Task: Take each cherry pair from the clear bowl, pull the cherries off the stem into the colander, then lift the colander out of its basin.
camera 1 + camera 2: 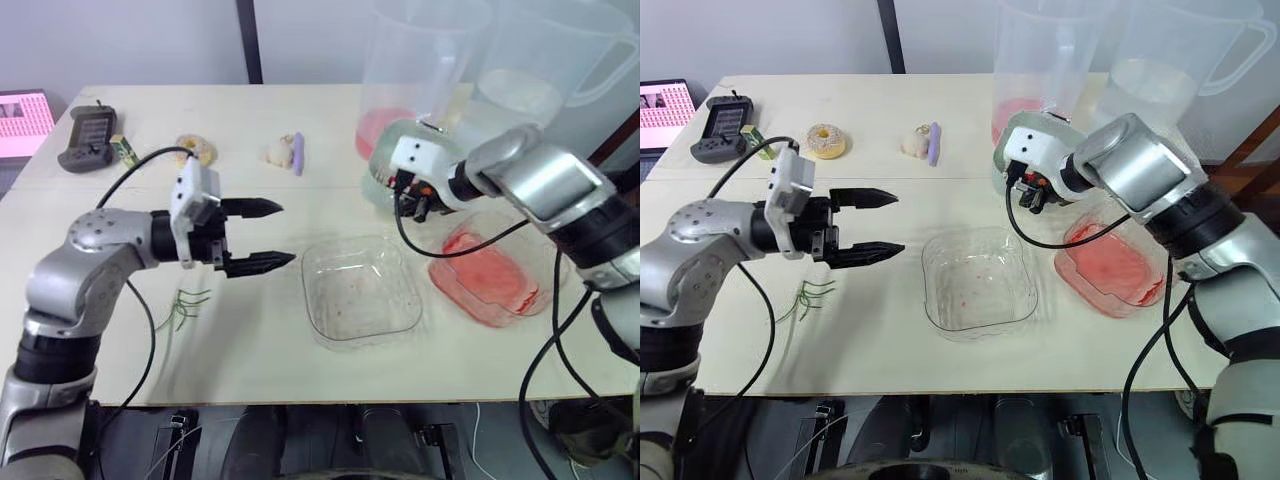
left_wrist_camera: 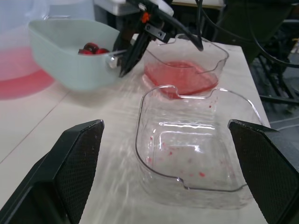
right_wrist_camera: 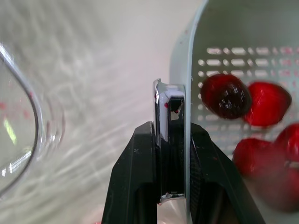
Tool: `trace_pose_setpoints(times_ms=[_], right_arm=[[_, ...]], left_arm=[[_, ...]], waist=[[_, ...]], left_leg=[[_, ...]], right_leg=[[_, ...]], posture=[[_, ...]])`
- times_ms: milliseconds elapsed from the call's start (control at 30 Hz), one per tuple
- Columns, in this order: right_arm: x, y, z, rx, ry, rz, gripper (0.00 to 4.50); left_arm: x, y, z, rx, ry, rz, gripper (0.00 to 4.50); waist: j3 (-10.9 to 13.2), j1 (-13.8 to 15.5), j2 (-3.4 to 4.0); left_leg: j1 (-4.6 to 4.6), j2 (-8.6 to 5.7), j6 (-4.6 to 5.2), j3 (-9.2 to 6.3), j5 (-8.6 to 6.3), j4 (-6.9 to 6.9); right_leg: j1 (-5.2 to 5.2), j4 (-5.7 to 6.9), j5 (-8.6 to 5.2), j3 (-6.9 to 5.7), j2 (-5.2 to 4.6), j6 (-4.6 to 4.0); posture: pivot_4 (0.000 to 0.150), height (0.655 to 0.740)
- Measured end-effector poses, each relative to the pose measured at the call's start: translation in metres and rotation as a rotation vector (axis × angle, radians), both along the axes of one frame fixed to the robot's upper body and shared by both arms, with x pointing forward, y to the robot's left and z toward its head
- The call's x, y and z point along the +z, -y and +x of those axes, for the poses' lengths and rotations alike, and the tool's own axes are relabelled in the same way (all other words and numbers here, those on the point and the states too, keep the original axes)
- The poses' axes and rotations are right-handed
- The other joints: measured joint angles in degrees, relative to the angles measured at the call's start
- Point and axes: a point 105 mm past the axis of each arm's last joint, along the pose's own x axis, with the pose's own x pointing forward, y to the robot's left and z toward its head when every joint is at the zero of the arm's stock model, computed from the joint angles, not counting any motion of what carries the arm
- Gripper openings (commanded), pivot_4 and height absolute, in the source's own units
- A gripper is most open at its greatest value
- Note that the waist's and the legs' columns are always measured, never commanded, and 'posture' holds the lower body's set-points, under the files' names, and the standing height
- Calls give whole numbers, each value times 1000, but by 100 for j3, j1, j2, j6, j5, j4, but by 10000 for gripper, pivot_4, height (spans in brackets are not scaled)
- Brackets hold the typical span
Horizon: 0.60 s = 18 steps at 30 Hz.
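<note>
A pale green colander (image 2: 70,51) with several red cherries (image 3: 226,95) in it is being set down at the back right of the table. My right gripper (image 3: 170,130) is shut on its rim, clamping a small metal tab there. Beside it, a clear basin (image 1: 485,275) holds pink liquid. The clear bowl (image 1: 360,290) stands mid-table, with only red specks inside. My left gripper (image 1: 262,235) hovers open just left of that bowl, nothing between its fingers. Green stems (image 1: 187,303) lie on the table below it.
Two tall clear pitchers (image 1: 420,60) stand at the back right, one with pink liquid. A donut (image 1: 195,148), a white and purple toy (image 1: 285,152) and a handheld device (image 1: 88,135) lie along the back left. A laptop with a pink screen (image 1: 22,120) is at the far left.
</note>
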Motion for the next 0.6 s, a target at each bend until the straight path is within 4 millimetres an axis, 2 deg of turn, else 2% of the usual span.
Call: trace_pose_setpoints(times_ms=[233, 433, 500, 600], right_arm=[[-17, -4, 2, 124, -90, -77, 2509], [-23, 3, -3, 171, -177, -122, 2509], [-21, 4, -6, 193, -196, -127, 12798], [-16, 4, -8, 211, -201, -128, 25041]], left_arm=[[0, -4, -6, 51, 11, -9, 45000], [-3, -7, -8, 77, 3, -14, 45000], [-4, -8, -8, 80, -1, -14, 45000], [-4, -8, -8, 81, 0, -16, 45000]], waist=[[0, 3, 0], [0, 4, 1], [0, 4, 1], [0, 3, 1]], left_leg=[[5, -1, -1, -1, 0, 2], [6, -1, -1, -2, 0, 1], [6, -1, -1, -2, 0, 1], [10, -1, -1, -2, 0, 1]], right_leg=[[3, 7, 0, -1, 0, 0], [2, 9, 1, -3, 0, 1], [2, 11, 1, -3, 1, 1], [2, 15, 1, -3, 1, 1]], posture=[[1500, 7400], [1500, 7400], [1500, 7400], [1500, 7400]])
